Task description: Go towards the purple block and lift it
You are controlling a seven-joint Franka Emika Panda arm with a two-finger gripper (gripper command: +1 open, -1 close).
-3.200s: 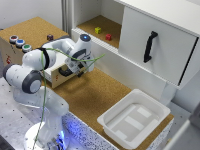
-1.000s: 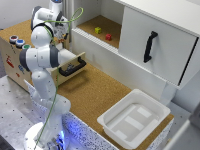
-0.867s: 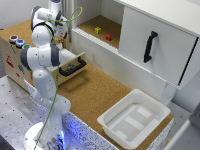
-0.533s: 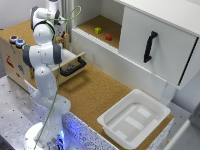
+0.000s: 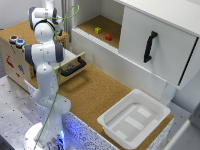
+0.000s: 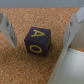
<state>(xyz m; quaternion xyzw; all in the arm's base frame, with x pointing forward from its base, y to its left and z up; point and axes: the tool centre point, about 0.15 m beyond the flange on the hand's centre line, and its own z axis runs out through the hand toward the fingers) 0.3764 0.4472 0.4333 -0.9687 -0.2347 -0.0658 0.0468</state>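
In the wrist view we see our gripper (image 6: 39, 31) spread wide, one grey finger (image 6: 6, 27) on each side of the purple block (image 6: 38, 40), with clear gaps of cork between the fingers and the cube, so nothing is clamped. The purple block sits on the cork surface (image 6: 20, 60) between the fingers, a dark cube with yellow letters on the faces we can see. Just beside it, close to one finger, a pale white edge (image 6: 72, 67) runs along the cork; we cannot tell what it belongs to.

In the exterior view the gripper and the purple block are hidden behind the arm (image 5: 44, 50), which stands tall at the exterior view's left and reaches up and back over the wooden box (image 5: 12, 62). A green cable (image 5: 67, 14) loops off the upper part of the arm. A drawer with a black handle (image 5: 75, 65) stands pulled out of the wooden box, near the arm's middle.

Farther off, in the open recess of the white cabinet (image 5: 160, 45), a yellow-green cube (image 5: 98, 30) and a red cube (image 5: 108, 36) lie near each other on cork. A black handle (image 5: 148, 46) is mounted on the cabinet door. A white tray (image 5: 134, 119) rests on the cork table (image 5: 95, 95) toward the exterior view's right, well apart from the arm.
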